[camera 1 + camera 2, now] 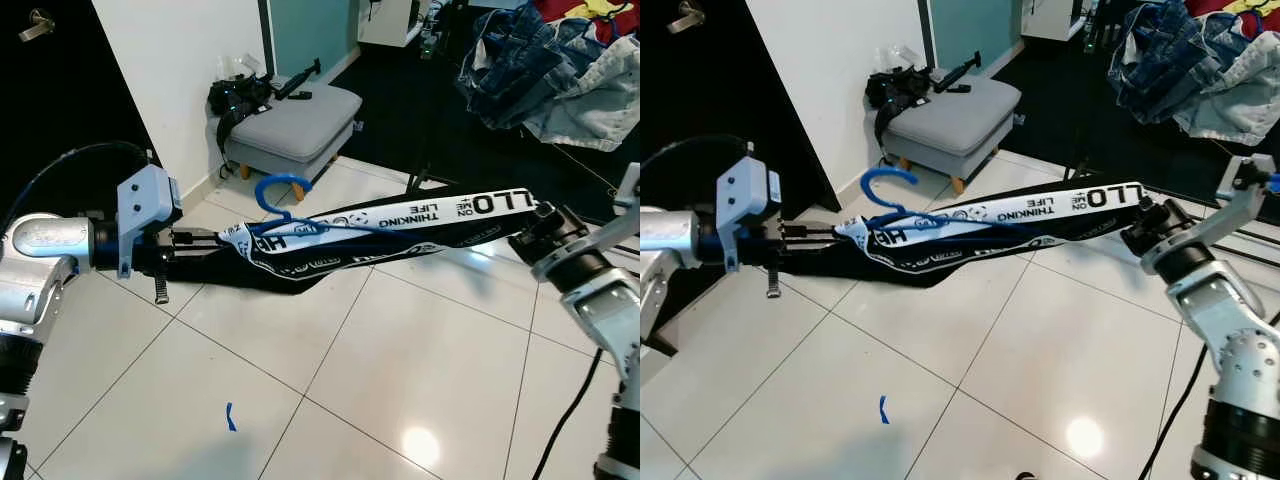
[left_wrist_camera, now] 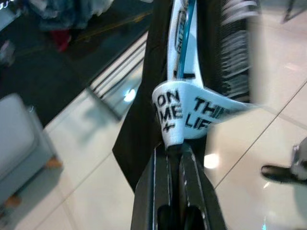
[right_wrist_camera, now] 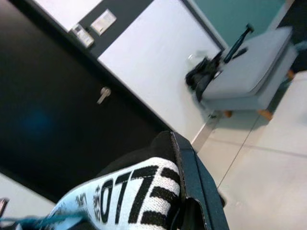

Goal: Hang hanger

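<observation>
left hand (image 1: pixel 212 241): pinching garment (image 1: pixel 400 235) end. hanger (image 1: pixel 285 205): blue, inside garment, hook up, held above floor between your hands. right hand (image 1: pixel 522 228): pinching far end. step: carrying. next: you need a rail.

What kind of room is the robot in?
Probably a room in someone's home: there is a grey footstool on a white tiled floor, a dark door with a handle, and a pile of clothes.

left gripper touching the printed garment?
Touching. In the left wrist view, the left gripper has its closed fingers pinching a fold of the black-and-white printed garment; no gap shows.
</observation>
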`<state>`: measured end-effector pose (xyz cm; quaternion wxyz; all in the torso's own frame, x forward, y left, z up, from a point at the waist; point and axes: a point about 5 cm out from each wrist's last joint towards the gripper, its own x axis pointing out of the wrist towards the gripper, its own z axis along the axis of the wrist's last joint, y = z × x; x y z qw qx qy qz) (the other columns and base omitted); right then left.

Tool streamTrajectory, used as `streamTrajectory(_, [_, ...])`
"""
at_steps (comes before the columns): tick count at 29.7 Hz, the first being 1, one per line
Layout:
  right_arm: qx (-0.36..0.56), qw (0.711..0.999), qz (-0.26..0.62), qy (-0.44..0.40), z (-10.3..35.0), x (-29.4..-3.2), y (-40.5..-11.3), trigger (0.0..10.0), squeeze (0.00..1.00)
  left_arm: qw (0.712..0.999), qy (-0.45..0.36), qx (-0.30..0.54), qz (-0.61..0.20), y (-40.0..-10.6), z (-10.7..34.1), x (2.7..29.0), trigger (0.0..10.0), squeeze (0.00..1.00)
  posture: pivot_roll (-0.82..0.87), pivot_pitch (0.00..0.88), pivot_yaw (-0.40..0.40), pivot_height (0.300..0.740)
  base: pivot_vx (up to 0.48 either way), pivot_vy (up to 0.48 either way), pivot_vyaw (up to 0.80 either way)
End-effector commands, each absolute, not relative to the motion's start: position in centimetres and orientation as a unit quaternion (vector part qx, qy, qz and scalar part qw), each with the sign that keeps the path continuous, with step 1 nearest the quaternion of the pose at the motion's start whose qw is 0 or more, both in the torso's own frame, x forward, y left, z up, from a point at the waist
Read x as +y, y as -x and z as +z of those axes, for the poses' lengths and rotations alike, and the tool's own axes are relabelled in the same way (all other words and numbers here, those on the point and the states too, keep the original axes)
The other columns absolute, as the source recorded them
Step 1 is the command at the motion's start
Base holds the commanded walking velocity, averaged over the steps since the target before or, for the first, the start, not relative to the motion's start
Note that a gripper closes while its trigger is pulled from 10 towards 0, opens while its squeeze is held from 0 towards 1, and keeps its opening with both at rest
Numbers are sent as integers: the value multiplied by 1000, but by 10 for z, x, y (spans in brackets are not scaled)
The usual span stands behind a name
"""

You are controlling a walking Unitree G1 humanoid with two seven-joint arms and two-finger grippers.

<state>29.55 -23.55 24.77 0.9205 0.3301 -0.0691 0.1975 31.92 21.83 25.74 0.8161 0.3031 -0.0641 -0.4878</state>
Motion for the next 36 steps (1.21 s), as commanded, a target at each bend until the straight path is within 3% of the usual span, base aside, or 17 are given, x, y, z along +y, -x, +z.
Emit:
streamTrajectory(1, [-59,923,199,-325,245,-227,-296,0,0,830,-308,-70,-460,-324,258,221,10000,0,-5,144,48,740,0,0,0])
streamTrajectory(10, [-30,923,202,-327,233,-207,-305,0,0,849,-287,-111,-430,-332,263,206,10000,0,-7,141,49,740,0,0,0])
streamTrajectory(12, [11,932,181,-315,215,-190,-314,0,0,853,-262,-137,-430,-332,258,183,10000,0,-6,139,46,740,0,0,0])
streamTrajectory(16, [39,938,157,-308,201,-178,-322,0,0,855,-240,-153,-433,-330,252,163,10000,0,-5,137,46,740,0,0,0])
streamTrajectory(18, [39,938,157,-308,201,-178,-322,0,0,855,-240,-153,-433,-330,252,163,10000,0,-5,137,46,740,0,0,0])
streamTrajectory(22, [40,935,120,-332,200,-168,-337,0,0,853,-211,-170,-445,-323,238,130,10000,0,-2,130,46,740,0,0,0])
streamTrajectory(28, [21,935,130,-330,215,-162,-346,0,0,843,-227,-154,-463,-315,214,109,10000,0,-3,131,44,740,0,0,0])
streamTrajectory(34, [9,939,125,-321,222,-166,-349,0,0,855,-271,-128,-424,-321,199,112,10000,0,-4,132,43,740,0,0,0])
streamTrajectory(36, [4,944,107,-312,222,-177,-348,0,0,860,-319,-105,-384,-328,190,128,10000,0,-4,137,41,740,0,0,0])
